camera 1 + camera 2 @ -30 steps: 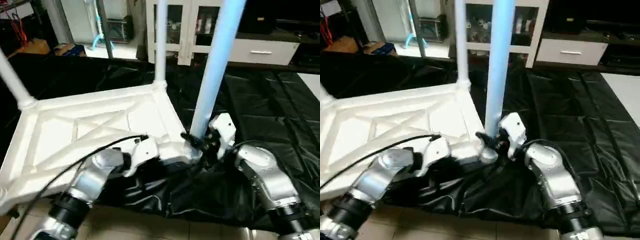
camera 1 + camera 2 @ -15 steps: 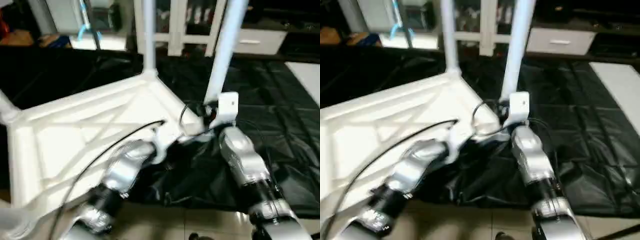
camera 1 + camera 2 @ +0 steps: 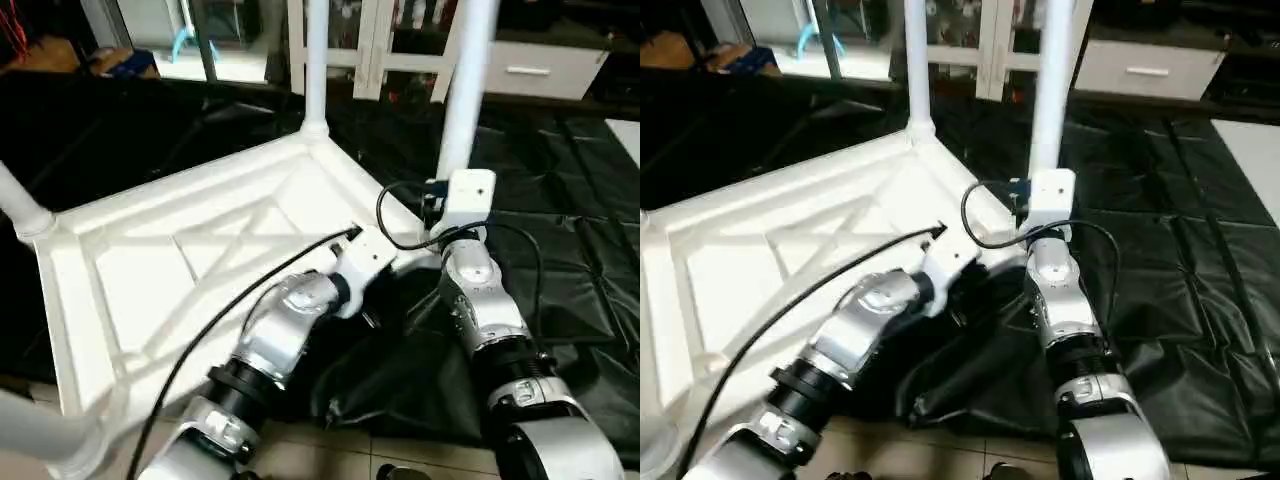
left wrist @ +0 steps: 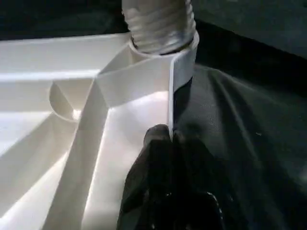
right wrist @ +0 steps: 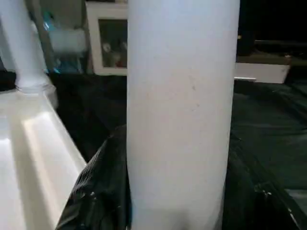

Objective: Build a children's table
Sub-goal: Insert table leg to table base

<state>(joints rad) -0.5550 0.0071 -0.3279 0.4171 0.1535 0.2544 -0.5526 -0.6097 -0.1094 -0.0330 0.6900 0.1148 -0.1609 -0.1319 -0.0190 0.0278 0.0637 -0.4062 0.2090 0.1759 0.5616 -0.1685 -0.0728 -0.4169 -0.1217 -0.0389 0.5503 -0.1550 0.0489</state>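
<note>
**Upturned table on black sheet, both arms at its near right corner**

Black plastic sheet [image 3: 560, 270] covers the floor, its near edge crumpled over pale tiles [image 3: 330, 455]. Along the far edge of the sheet stands a white glass-door cabinet [image 3: 375, 40] with a low white drawer unit [image 3: 535, 70] beside it.

On the sheet lies the top [image 3: 190, 260], upside down, its X-ribs facing up. It fills the left half of the sheet and one corner hangs over the sheet's near edge. A leg [image 3: 315, 60] stands upright in the far corner socket. Another leg [image 3: 20, 200] rises from the left corner, and a fourth leg [image 3: 30, 430] shows at the near left corner, by the tiles.

At the top's right corner stands the right leg [image 3: 465, 90], upright. In the left wrist view its threaded end [image 4: 158, 24] sits in the round socket at that corner.

Both silver forearms reach in to this corner. The left gripper [image 4: 165, 143] has its black fingers pressed together on the top's thin outer wall, just below the socket, pinching that edge. The right gripper [image 3: 440, 215] sits at the foot of the right leg, behind its white wrist camera block [image 3: 468, 195]; in the right wrist view the leg [image 5: 180, 115] stands close between the fingers, which are half spread around it. Whether they press on it I cannot tell.
</note>
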